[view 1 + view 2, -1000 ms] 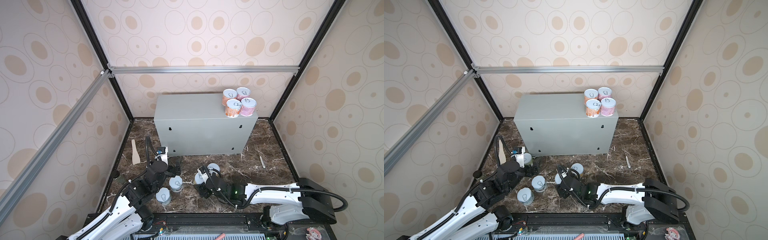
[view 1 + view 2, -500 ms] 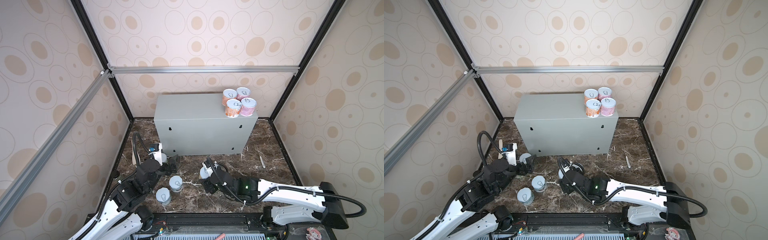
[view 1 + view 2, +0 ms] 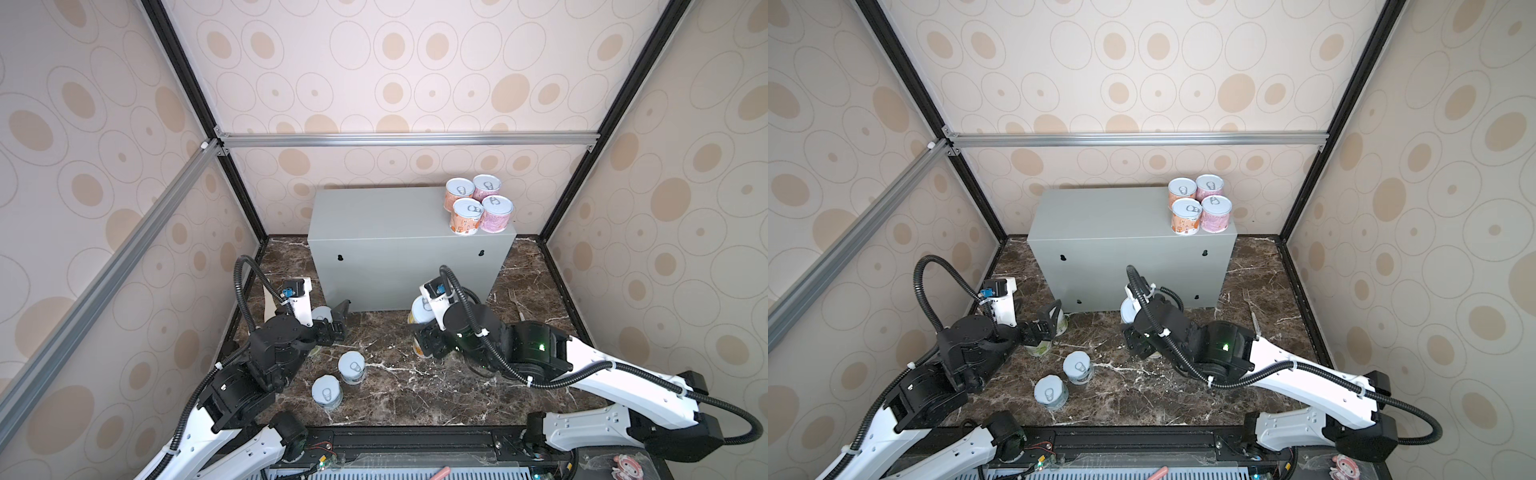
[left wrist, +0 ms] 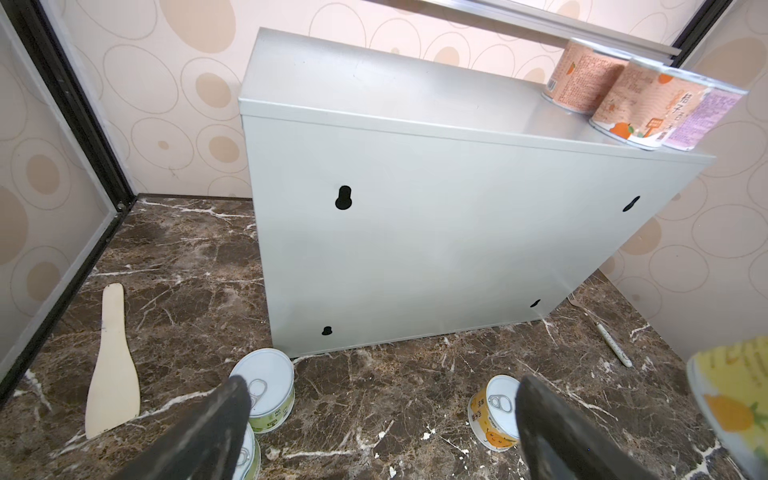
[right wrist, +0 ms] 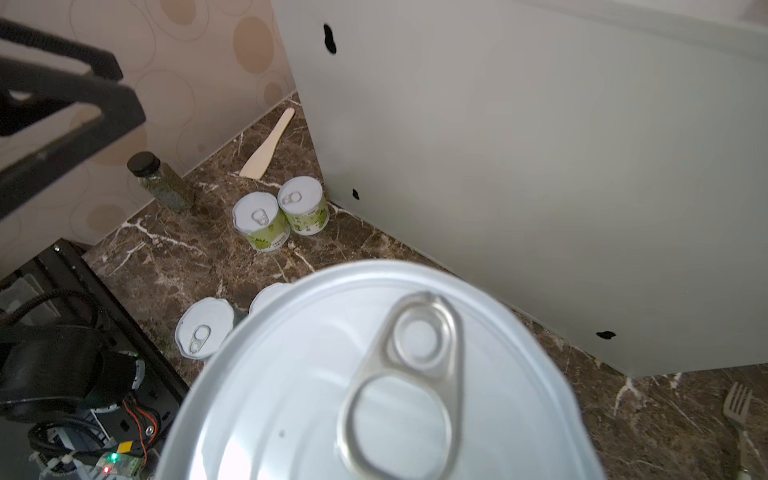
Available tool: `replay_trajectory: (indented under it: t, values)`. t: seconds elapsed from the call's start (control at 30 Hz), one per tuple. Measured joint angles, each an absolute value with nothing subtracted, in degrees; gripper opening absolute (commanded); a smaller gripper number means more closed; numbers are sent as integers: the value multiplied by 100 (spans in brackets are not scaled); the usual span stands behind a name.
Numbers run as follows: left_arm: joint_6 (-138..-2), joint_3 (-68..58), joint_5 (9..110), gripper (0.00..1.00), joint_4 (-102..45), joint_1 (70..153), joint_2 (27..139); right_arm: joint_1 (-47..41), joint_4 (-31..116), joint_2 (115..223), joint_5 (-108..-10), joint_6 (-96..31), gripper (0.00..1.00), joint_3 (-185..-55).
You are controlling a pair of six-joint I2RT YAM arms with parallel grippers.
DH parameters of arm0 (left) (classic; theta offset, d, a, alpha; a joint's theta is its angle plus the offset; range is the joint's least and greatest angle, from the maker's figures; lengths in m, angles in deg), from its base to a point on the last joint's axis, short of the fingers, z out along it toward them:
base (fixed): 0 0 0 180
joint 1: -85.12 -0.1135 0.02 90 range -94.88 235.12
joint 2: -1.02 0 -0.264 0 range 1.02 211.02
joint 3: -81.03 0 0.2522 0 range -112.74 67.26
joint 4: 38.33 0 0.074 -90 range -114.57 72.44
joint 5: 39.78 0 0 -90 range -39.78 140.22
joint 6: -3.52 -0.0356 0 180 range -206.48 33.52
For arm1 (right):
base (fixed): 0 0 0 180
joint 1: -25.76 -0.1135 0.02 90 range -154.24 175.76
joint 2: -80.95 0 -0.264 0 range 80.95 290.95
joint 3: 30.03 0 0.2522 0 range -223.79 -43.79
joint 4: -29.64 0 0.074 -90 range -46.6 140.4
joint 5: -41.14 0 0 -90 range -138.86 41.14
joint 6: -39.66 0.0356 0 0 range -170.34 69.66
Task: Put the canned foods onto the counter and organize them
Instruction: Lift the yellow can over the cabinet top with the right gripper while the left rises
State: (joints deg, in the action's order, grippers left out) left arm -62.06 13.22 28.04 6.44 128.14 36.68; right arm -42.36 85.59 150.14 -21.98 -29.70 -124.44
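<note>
My right end effector (image 3: 424, 329) pinches a yellow can (image 3: 420, 311) by its sides, lid up, just below the middle of both top views and in front of the grey metal worktop (image 3: 395, 216). In the right wrist view the broad silver lid hides my fingertips. A second yellow can (image 4: 494, 415) stands on the dark marble floor (image 3: 395, 399) just beside the held one, largely covered by my arm from above.

My left end effector (image 4: 382, 386) hangs at the lower left of the top views, its fingers (image 4: 216, 419) spread wide with nothing between them. It is above a green can (image 5: 262, 220), which stands side by side with a second green can (image 5: 303, 203) at the foot of the worktop's left front corner. A blue can (image 3: 352, 368) and a second blue can (image 3: 327, 392) stand upright near each other on the marble, lower left of centre and apart from the green pair.

On the worktop's right end, four cans huddle together. A front orange can (image 3: 467, 216) stands at the edge with a front pink can (image 3: 496, 214) to its right, and a rear orange can (image 3: 459, 192) and a rear pink can (image 3: 486, 187) stand behind them.

A wooden spatula (image 4: 112, 361) lies by the left wall, and a dark-capped jar (image 5: 162, 185) sits by that same wall. A fork (image 4: 598, 328) lies by the right wall.
</note>
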Motion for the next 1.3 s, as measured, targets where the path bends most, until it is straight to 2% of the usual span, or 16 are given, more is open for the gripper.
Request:
replay_trajectory:
  t: [0.37,0.83,1.3]
  values:
    - [-6827,603,2654,99,548,12814,4151,-3628,9849,15919,-2367,-3481,62,-14708]
    - [-7596,164,2501,99,-171,12777,5040,-2457,10611,17248,-3282,-3958,62,-16784]
    - [-7745,87,2874,99,-998,12158,5738,-1617,10983,18761,-3971,-4174,62,-18686]
